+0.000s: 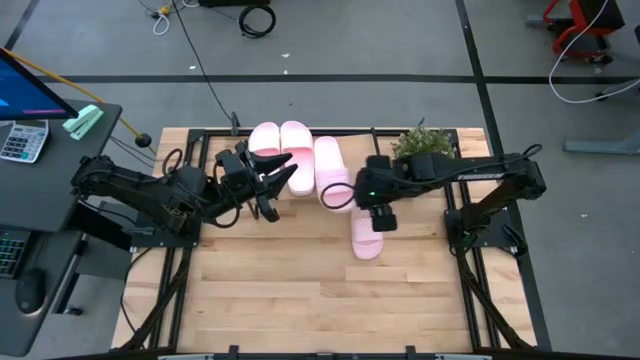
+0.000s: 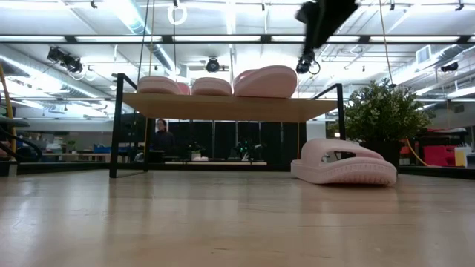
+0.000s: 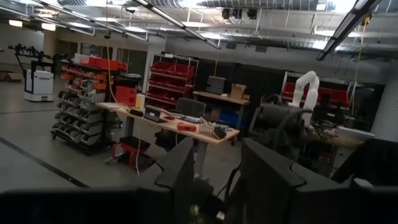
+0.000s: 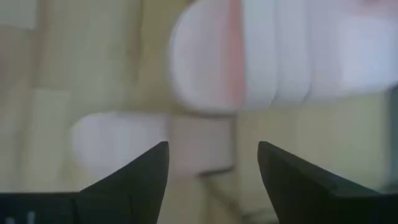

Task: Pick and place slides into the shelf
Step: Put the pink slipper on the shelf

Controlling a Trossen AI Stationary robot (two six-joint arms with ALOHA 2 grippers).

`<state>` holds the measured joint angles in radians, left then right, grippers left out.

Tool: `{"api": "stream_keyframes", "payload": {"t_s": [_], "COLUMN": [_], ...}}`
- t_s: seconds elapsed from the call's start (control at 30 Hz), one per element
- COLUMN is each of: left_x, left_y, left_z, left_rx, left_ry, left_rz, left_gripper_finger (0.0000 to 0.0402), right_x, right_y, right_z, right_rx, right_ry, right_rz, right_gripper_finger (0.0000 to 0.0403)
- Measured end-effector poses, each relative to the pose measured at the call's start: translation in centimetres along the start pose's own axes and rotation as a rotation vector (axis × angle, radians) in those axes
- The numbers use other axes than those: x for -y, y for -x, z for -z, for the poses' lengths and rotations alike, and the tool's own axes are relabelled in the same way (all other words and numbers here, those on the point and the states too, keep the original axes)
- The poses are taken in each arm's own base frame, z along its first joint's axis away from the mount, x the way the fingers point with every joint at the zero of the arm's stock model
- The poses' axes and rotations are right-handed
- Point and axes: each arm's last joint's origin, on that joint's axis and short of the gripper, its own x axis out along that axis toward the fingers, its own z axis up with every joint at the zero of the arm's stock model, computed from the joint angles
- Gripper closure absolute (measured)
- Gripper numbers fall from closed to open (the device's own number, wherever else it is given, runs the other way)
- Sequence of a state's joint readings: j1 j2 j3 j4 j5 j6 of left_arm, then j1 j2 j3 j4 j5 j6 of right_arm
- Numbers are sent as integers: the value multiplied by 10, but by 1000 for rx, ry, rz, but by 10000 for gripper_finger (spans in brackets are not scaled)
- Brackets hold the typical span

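High view. Light wooden plank table [image 1: 300, 300], framed by black rails. At its far edge stands the small low shelf [image 1: 440, 135] with a light wood top board on thin black legs. Three pale pink foam slides lie side by side on the top board: first slide [image 1: 265, 140], second slide [image 1: 296, 150], third slide [image 1: 331, 170], the last one overhanging the board's front edge. A fourth pale pink slide [image 1: 366, 240] lies on the table in front of the shelf. A small green potted plant [image 1: 425, 142] sits on the table to the right of the shelf. Left end effector [image 1: 278, 180]: dark fingers part open, holding nothing, over the front of the first and second slides. Right end effector [image 1: 382, 220]: above the fourth slide's far end; its fingers are hard to read here.

Low view. Shelf board with the three slides on top; the fourth slide rests flat on the table to the right of the shelf, just in front of the plant. A dark arm shows at the top of the picture, above the shelf.

Left wrist view. Looks out into the workshop room; its own fingers [image 3: 273, 180] stand apart, empty.

Right wrist view. Two dark fingers [image 4: 149, 171] stand wide apart, empty, above blurred pale pink slides and table.
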<state>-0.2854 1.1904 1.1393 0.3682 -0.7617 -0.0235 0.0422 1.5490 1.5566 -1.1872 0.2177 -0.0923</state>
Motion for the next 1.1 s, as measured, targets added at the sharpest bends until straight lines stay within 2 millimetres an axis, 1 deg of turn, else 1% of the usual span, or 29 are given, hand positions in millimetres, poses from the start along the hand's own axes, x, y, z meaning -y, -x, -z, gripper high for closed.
{"api": "stream_keyframes", "payload": {"t_s": [0.13,0.23,0.33,0.47,0.57,0.67,0.77,0.87,1.1], "left_x": [0,0,0,0,0,0,0,0,0], "left_y": [0,0,0,0,0,0,0,0,0], "left_z": [1,2,2,2,2,2,3,3,3], "left_rx": [-8,-13,-16,-17,-19,-20,-21,-21,-25], "left_ry": [6,0,-5,-7,-10,-12,-14,-14,-18], "left_rz": [0,-1,0,-1,-1,-1,-1,-2,-2], "left_gripper_finger": [253,250,251,257,261,262,258,253,255], "right_x": [-8,-19,-33,-54,-68,-78,-87,-95,-111], "right_y": [5,7,2,-12,-28,-45,-56,-62,-71], "right_z": [11,18,27,39,47,56,65,72,75], "right_rx": [-33,-21,-19,4,28,10,-2,20,43], "right_ry": [-112,-147,-184,-268,-373,-425,-412,-331,-145], "right_rz": [-69,-88,-104,-132,-167,-206,-186,-102,66], "right_gripper_finger": [156,158,161,160,158,158,159,158,158]}}
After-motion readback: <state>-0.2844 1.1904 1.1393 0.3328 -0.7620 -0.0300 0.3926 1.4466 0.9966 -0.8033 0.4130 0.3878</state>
